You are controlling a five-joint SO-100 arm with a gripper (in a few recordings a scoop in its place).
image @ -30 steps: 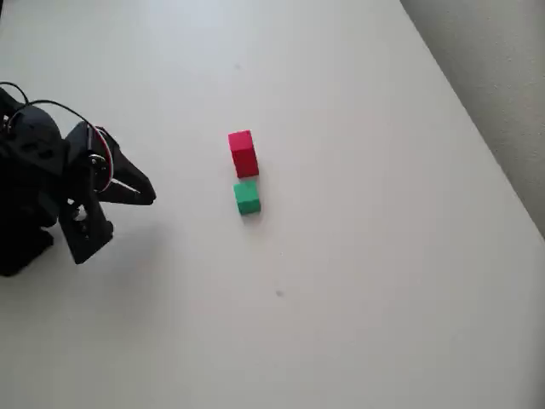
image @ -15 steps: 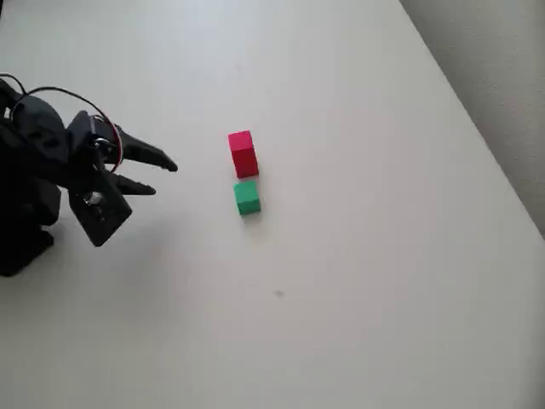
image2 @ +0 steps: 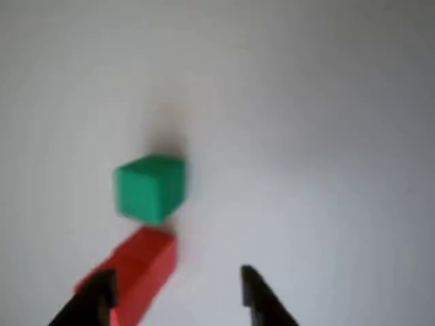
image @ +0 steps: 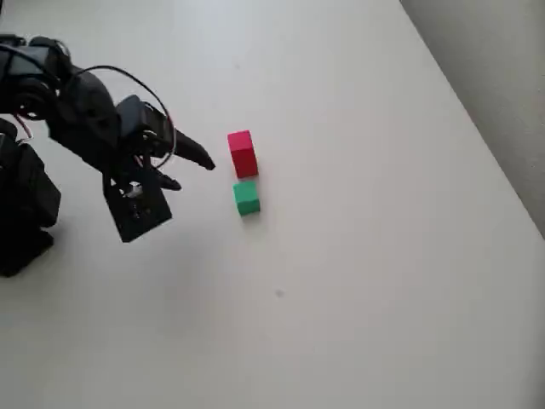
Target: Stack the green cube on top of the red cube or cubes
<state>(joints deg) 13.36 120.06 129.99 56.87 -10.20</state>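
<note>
Overhead view: the matte green cube (image: 246, 198) sits on the white table (image: 366, 256), just below the taller red block (image: 243, 153), whose long axis stands upright. The black gripper (image: 189, 169) hovers left of them, fingers spread, holding nothing.

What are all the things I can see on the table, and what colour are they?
green cube: one, bright green, on the table just below the red one in the overhead view, a thin gap between them.
red cube: one, bright red, looks a bit taller than the green one, sits to the right of the arm's tips in the overhead view.
table: one, white, under everything.
floor strip: one, grey, along the right edge of the overhead view.
robot arm: one, black with thin wires, at the left of the overhead view.
gripper: one, black, its fingers spread apart, holding nothing, close to the red cube.
</note>
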